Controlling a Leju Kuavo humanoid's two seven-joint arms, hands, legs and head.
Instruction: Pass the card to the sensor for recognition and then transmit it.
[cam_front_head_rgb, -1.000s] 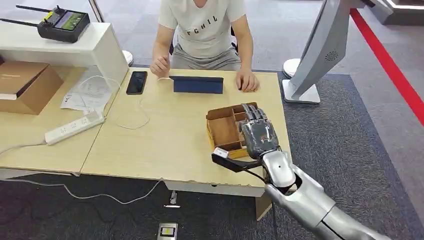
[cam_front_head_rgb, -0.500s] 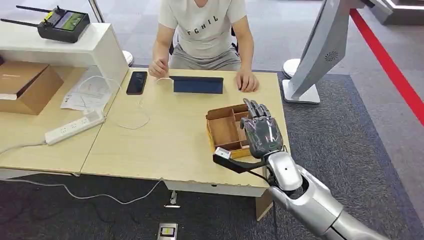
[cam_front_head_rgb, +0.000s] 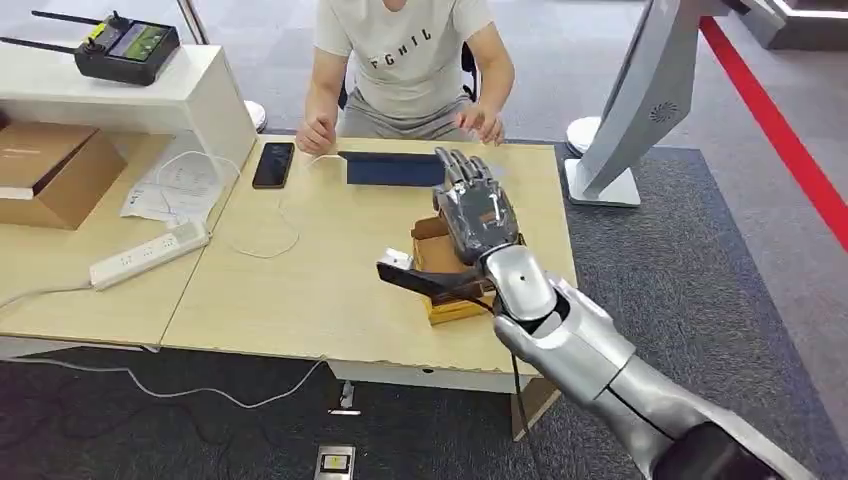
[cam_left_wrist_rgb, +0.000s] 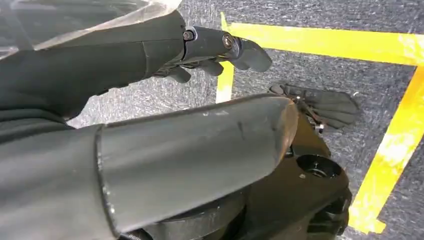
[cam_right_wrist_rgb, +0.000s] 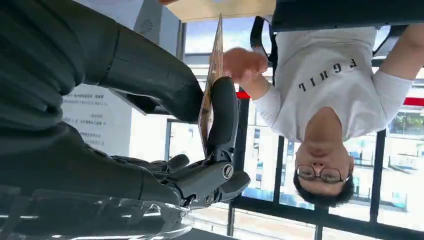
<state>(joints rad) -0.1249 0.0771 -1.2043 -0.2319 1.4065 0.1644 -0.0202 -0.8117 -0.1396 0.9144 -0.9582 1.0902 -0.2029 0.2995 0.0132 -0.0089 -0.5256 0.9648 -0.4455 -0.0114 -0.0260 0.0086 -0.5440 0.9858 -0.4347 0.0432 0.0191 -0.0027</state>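
Thin flat card (cam_right_wrist_rgb: 214, 55), tan-yellow with a faintly printed face, seen edge-on in the right wrist view. Pinched in the right hand (cam_front_head_rgb: 478, 215) between the thick grey thumb and the darker fingers (cam_right_wrist_rgb: 224, 115), closed on its lower part, with the upper part standing free. Hidden behind the hand in the head view.

Nearest, at the counter's front right corner: brown wooden compartment tray (cam_front_head_rgb: 440, 255) on the light wooden counter (cam_front_head_rgb: 330, 290). Right hand up in the air above the tray, back of the hand toward the camera, fingers stretched toward the counter's far edge.

At the far edge, near its middle: dark blue flat rectangular pad (cam_front_head_rgb: 390, 170), and toward the far left corner a black phone (cam_front_head_rgb: 273, 165).

Beyond the far edge: seated person in a white T-shirt (cam_front_head_rgb: 405, 60), one hand (cam_front_head_rgb: 483, 122) lifted off the counter just past the robot's fingertips. Close to the card's free end in the right wrist view; contact not clear.

Left hand (cam_left_wrist_rgb: 215, 50) hanging over dark carpet with yellow tape lines, fingers loosely apart, holding nothing.
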